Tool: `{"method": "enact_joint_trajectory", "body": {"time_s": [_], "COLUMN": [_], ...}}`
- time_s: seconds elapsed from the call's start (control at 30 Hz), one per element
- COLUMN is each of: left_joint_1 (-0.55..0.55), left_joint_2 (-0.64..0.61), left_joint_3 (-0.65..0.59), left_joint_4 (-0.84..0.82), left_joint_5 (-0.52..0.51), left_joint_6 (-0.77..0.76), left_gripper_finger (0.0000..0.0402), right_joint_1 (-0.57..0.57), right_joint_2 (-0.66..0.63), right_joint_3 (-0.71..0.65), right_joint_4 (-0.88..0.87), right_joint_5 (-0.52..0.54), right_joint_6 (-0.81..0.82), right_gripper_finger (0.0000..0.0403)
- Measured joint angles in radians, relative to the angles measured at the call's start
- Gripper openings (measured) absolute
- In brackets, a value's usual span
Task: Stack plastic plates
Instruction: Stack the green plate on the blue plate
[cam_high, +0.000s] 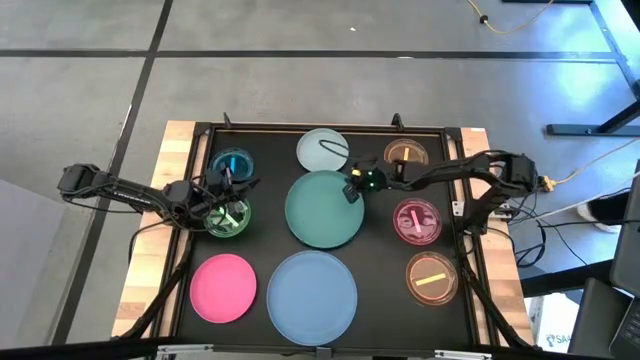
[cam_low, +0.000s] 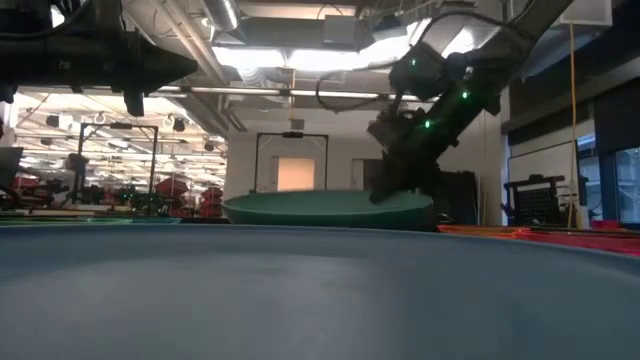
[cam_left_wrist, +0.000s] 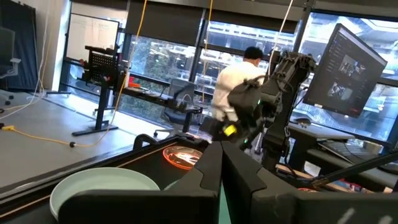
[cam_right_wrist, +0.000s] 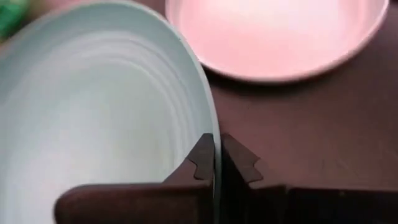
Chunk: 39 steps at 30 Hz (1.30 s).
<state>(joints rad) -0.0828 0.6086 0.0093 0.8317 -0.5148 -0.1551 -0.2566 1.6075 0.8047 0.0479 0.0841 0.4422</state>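
Observation:
The large teal plate (cam_high: 322, 210) sits mid-tray, and its rim also shows in the low view (cam_low: 320, 208). My right gripper (cam_high: 352, 191) (cam_right_wrist: 216, 152) is shut on its far-right rim. Nearer lie the light blue plate (cam_high: 312, 295) and the pink plate (cam_high: 223, 288). The small pale mint plate (cam_high: 322, 150) lies at the far side. My left gripper (cam_high: 228, 192) (cam_left_wrist: 221, 180) hovers shut and empty above the small blue dish (cam_high: 232, 165) and the green dish (cam_high: 228, 217). My right gripper pinches the teal plate's rim (cam_right_wrist: 209, 115) on its far-right side, one finger (cam_right_wrist: 200, 158) inside the plate and one outside. The fingers come from above, slanting in from the table's right. The plate looks about level; whether it is lifted off the tray I cannot tell.
Two small orange dishes (cam_high: 405, 155) (cam_high: 432, 277) and a magenta dish (cam_high: 417, 222) sit on the right of the black tray (cam_high: 200, 135). The light blue plate fills the low view's foreground (cam_low: 300, 290). A person in white shows in the room beyond (cam_left_wrist: 239, 81).

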Motion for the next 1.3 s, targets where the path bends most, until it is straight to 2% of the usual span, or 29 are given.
{"method": "enact_joint_trajectory", "body": {"time_s": [0.23,0.4,0.63,1.0,1.3], "left_joint_1": [0.000,0.000,0.000,0.000,0.000], "left_joint_2": [0.000,0.000,0.000,0.000,0.000], "left_joint_3": [0.000,0.000,0.000,0.000,0.000], "left_joint_4": [-0.001,-0.001,-0.001,-0.004,-0.009], "left_joint_5": [0.000,0.001,0.001,0.003,0.004], "left_joint_6": [0.000,0.000,-0.001,-0.003,-0.003], "left_gripper_finger": [0.0004,0.0004,0.0004,0.0004,0.0004], "right_joint_1": [0.072,0.165,0.324,0.509,0.546], "right_joint_2": [-0.097,-0.106,-0.088,0.083,0.202], "right_joint_3": [0.015,0.015,0.015,0.016,0.015], "right_joint_4": [0.008,0.010,0.039,0.281,0.380], "right_joint_5": [-0.103,-0.095,-0.021,0.013,0.030], "right_joint_6": [-0.002,0.021,0.032,0.079,0.117], "right_gripper_finger": [0.0003,0.0002,0.0002,0.0002,0.0011]}}
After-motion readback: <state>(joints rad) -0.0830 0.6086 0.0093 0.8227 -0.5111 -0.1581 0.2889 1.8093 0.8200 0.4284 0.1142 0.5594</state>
